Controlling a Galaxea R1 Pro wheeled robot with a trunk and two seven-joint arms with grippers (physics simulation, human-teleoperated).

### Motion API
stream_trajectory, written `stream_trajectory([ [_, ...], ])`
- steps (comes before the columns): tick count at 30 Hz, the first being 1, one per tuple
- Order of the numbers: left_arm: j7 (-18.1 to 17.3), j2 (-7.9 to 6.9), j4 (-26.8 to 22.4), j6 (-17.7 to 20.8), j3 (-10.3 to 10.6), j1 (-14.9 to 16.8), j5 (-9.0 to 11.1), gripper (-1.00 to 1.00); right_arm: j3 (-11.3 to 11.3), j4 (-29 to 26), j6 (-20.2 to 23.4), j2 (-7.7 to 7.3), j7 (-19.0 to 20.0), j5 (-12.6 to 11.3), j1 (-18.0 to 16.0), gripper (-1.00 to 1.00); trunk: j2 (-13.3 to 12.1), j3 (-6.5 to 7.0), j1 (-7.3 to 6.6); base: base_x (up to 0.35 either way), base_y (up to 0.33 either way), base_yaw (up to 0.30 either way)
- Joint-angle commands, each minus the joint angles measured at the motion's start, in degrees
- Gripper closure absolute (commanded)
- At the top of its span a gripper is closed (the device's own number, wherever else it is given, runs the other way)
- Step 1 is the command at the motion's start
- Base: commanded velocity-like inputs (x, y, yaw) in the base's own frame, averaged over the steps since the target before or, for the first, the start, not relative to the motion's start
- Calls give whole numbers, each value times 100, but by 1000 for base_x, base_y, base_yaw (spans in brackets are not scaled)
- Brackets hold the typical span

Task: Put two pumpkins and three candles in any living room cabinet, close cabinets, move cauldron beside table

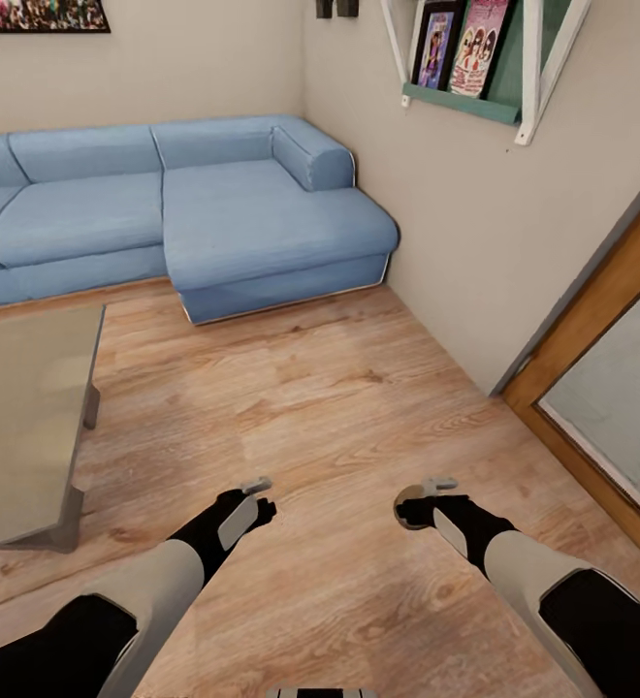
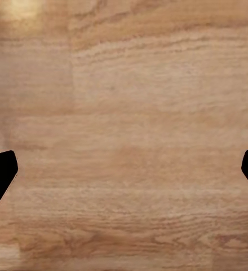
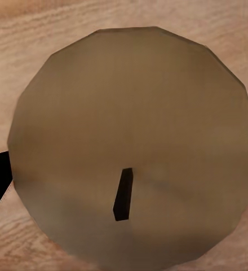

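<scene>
So the stubby tan-brown cylinder candle (image 3: 132,147) is sitting right between the right gripper (image 1: 419,508) fingers, its flat round top and short dark wick facing the right wrist camera, jaws closed onto its sides; from the head view you just catch a tan sliver of it at the gripper tip, around 5 o'clock of the frame, held over the light wood plank floor (image 1: 339,388). The left gripper (image 1: 258,496) is at about 7 o'clock, spread wide with nothing in it, and its wrist camera looks straight down at bare planks between the two dark fingertips (image 2: 1,172). Off at 9 o'clock is the low coffee table with the glossy grey-beige top (image 1: 19,407), well apart from both arms. Past it, from 10 to 1 o'clock, the big blue fabric corner sofa (image 1: 223,213) runs along the cream walls. Up at 1 o'clock there's a white-and-teal wall shelf (image 1: 461,102) with a couple of colourful books leaning on it, and at 3 o'clock a wood-framed glass door (image 1: 601,388). Floor between the grippers and the sofa is open.
</scene>
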State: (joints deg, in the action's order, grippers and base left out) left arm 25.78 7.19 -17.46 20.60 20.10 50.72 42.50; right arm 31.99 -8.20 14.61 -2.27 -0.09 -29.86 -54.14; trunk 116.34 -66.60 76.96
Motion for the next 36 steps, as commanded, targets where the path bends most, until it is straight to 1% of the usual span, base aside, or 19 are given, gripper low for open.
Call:
stream_trajectory([
  [1,41,-2,-8,10,48,-2,48,-100,29,-13,32,-7,0,-25,0,100,2,4,-1,0,0,175],
  [8,43,9,-3,-28,48,-63,51,-100,20,-11,33,-22,1,-22,0,100,2,56,-1,0,0,175],
  [10,42,17,-3,-24,48,-72,53,-100,22,-11,33,-38,1,-21,0,100,2,71,-1,0,0,175],
  [14,41,33,-3,-29,55,-118,56,-100,34,-11,33,-122,1,-20,0,100,2,101,-1,0,0,175],
  [21,43,32,-3,-25,56,-132,56,-100,23,-11,33,-138,1,-18,0,100,2,154,-1,-13,-1,170],
  [26,41,36,-2,-21,56,-133,56,-100,23,-14,33,-142,1,-17,0,100,2,180,-1,-244,-100,77],
  [36,41,37,3,-25,56,-133,56,-100,34,-14,34,-135,1,-11,0,100,2,259,-1,-235,-195,74],
])
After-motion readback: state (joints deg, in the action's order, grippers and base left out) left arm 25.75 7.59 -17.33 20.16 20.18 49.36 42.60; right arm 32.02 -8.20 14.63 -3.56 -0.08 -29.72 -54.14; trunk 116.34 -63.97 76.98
